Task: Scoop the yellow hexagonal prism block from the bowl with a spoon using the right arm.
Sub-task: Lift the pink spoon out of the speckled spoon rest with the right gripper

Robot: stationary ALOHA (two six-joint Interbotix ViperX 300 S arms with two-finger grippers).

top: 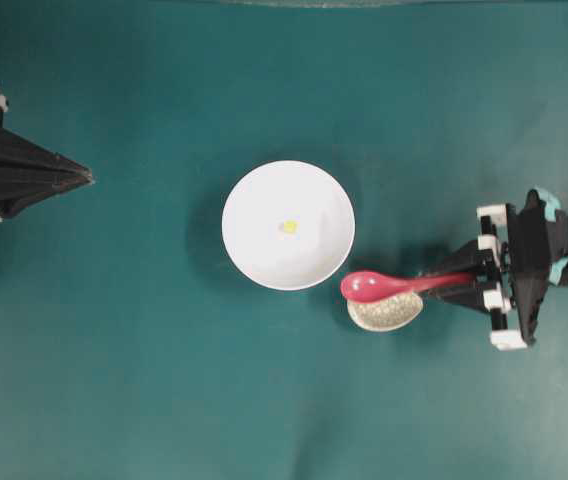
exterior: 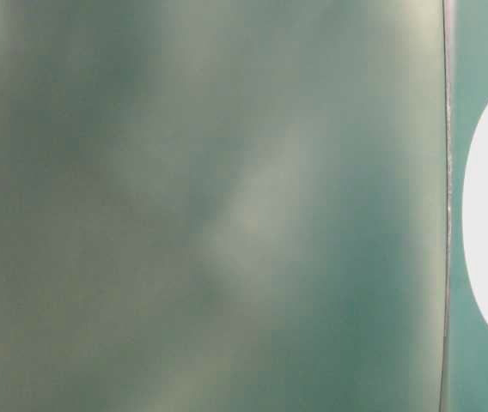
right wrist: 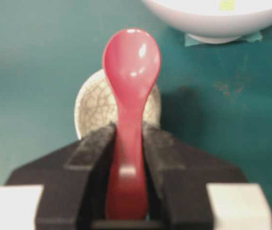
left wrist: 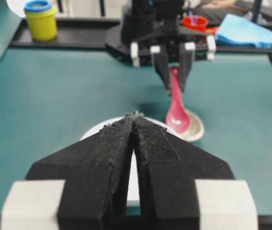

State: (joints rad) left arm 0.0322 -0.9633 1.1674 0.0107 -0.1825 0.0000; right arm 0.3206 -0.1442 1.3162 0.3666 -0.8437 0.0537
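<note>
Sitting near the middle of the white bowl (top: 288, 225), the yellow hexagonal prism block (top: 289, 227) is a tiny bright speck on the smooth, glossy inner floor, untouched and clear of the bowl's sloping wall. The bowl is round and plain, and the right wrist view shows a scrap of teal tape at its foot, probably there to keep it from sliding when a spoon pushes inside it. Just beside the bowl, on the side toward the right arm, the pink-red spoon (top: 384, 286) is clamped by its straight handle between the black, rough-padded fingers of the right gripper (right wrist: 129, 143), the jaws partway closed around it and the oval head pointing toward the bowl with its hollow facing up, a sensible attitude for scooping. The spoon's head hangs over the small crackle-glazed spoon rest (top: 385, 311), which sits beside the bowl's rim; whether the head touches the rest cannot be told. Well apart from the bowl on its far side, the left gripper (top: 82, 178) points at it with its ridged jaws pressed together and nothing between them. All stands on a matte teal table (top: 124, 380).
</note>
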